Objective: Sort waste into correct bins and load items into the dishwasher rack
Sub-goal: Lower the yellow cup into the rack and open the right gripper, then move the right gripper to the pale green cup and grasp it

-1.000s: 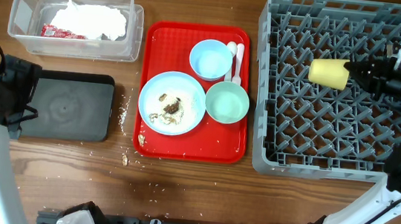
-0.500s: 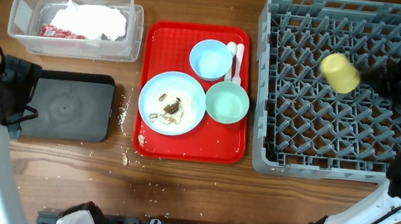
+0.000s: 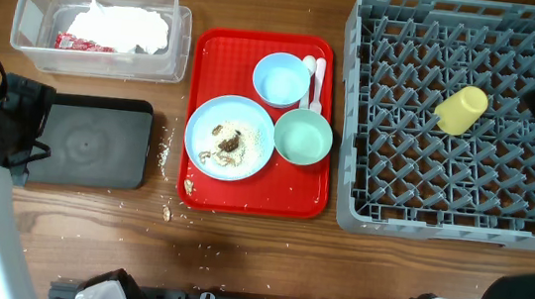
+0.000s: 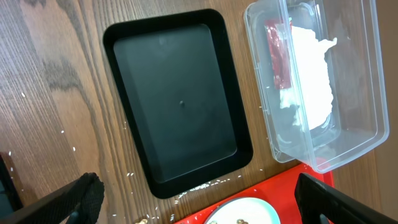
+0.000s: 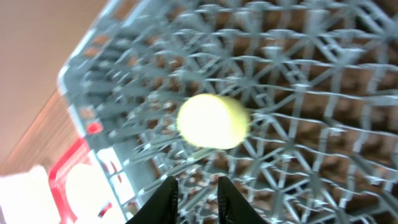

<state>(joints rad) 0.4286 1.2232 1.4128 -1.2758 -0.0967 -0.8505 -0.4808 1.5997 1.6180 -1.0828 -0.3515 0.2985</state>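
The right tool [image 5: 196, 200] is hovering over the dishwasher rack [image 3: 354, 119], fingers narrowly parted and gripping nothing. The small yellow cup [image 3: 461, 109] is lying tipped among the pegs just ahead of the fingertips, not touching them. The left tool [image 4: 205, 204] is gaping wide near the black tray [image 4: 180, 106].

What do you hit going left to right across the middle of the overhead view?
black tray → pale blue plate → mint-green bowl → yellow cup, lying on its side in the grey rack
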